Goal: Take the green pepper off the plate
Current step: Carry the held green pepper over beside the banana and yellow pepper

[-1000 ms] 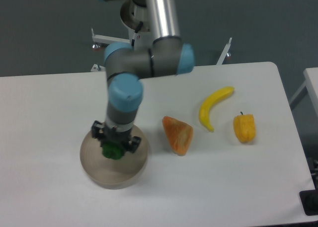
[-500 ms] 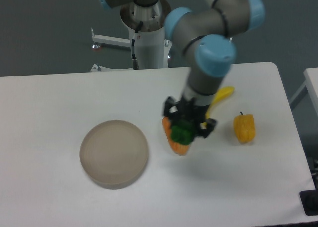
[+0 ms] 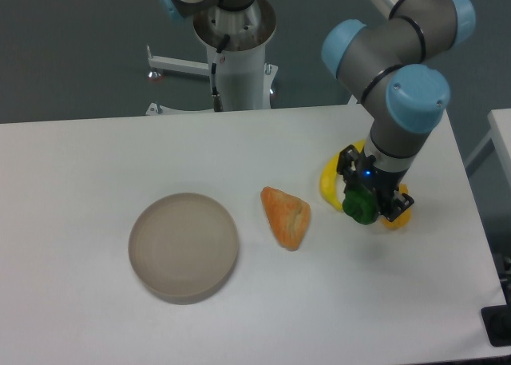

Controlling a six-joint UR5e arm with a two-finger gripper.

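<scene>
The green pepper (image 3: 360, 207) is a small glossy dark-green lump held in my gripper (image 3: 364, 202), which is shut on it above the right part of the table. The gripper hangs over the banana and the yellow pepper and hides part of both. The plate (image 3: 184, 246), a round grey-beige dish with a thick rim, sits at the left front of the table with nothing in it, far to the left of the gripper.
An orange wedge-shaped piece (image 3: 286, 216) lies between the plate and the gripper. A yellow banana (image 3: 328, 184) and a yellow-orange pepper (image 3: 399, 218) show beside the gripper. The table's right edge (image 3: 471, 213) is close by.
The gripper carried the green pepper from the plate to the right, past the orange piece, to above the banana and yellow pepper. The plate now holds nothing.
</scene>
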